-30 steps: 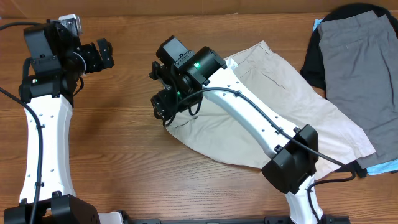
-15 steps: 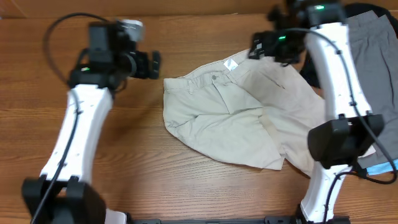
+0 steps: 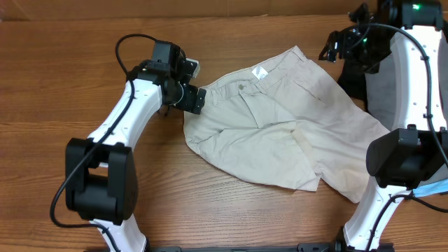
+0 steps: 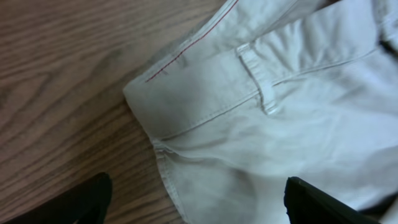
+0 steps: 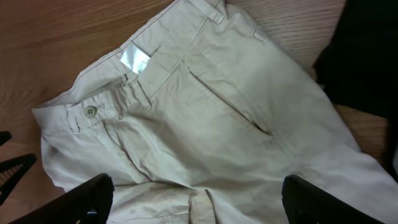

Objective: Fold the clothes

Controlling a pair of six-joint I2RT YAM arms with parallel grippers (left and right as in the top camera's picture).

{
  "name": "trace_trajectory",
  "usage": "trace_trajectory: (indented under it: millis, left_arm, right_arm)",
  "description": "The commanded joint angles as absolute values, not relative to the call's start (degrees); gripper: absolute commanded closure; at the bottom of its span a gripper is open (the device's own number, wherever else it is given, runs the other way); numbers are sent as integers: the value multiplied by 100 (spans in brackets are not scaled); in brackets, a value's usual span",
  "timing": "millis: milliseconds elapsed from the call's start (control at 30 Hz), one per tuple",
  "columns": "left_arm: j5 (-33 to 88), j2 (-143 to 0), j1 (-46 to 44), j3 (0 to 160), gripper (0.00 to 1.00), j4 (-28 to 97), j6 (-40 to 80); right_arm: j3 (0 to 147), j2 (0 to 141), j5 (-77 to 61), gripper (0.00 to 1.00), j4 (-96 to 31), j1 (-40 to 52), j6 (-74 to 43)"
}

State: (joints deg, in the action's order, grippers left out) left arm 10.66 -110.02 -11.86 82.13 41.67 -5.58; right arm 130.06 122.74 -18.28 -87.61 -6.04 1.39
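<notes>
The left gripper (image 3: 194, 99), jaws spread wide and empty, hovered at the waistband corner (image 4: 140, 93) of the cream-beige shorts (image 3: 280, 136), rumpled on the wooden table (image 3: 84, 161); the right gripper (image 3: 333, 50), equally open and holding nothing, hung off their far edge. A tidy fold probably required pinching that corner through both layers and pulling the cloth flat.
</notes>
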Motion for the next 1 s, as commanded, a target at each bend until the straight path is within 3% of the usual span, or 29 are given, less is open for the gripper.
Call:
trace_trajectory:
  millis: [0, 233, 333, 367, 467, 500, 567, 733, 833, 900, 967]
  left_arm:
    - [1013, -11404, -1177, 8256, 11, 4134, -770]
    - [1013, -11808, -1168, 8256, 23, 3732, -377]
    - [987, -11808, -1170, 8256, 34, 3446, -242]
    - [985, -11808, -1170, 8256, 39, 3371, -209]
    - [812, -11828, -1151, 8256, 69, 3111, -209]
    - [519, -11828, -1127, 8256, 85, 3057, -130]
    - [-106, -11828, -1013, 8256, 96, 3009, 296]
    - [-290, -11828, -202, 8259, 96, 3284, 805]
    - [-69, -11828, 462, 8276, 91, 3774, 1074]
    - [78, -11828, 812, 8278, 83, 4049, 1194]
    - [283, -11828, 1160, 8289, 64, 4329, 1194]
  right_arm:
    - [12818, 12079, -1938, 11, -8724, -541, 239]
    - [12726, 12079, -1935, 15, -8713, -541, 239]
    - [12704, 12079, -1935, 20, -8661, -534, 222]
    - [12704, 12079, -1935, 21, -8656, -528, 174]
    - [12672, 12079, -1935, 30, -8656, -482, 150]
    - [12669, 12079, -1933, 32, -8676, -458, 150]
    - [12669, 12079, -1933, 34, -8689, -416, 150]
    - [12669, 12088, -1935, 35, -8477, -158, -45]
    - [12669, 12105, -1933, 35, -8285, 161, -45]
    - [12669, 12136, -1933, 35, -8206, 373, -45]
    - [12669, 12199, -1933, 34, -8149, 652, -45]
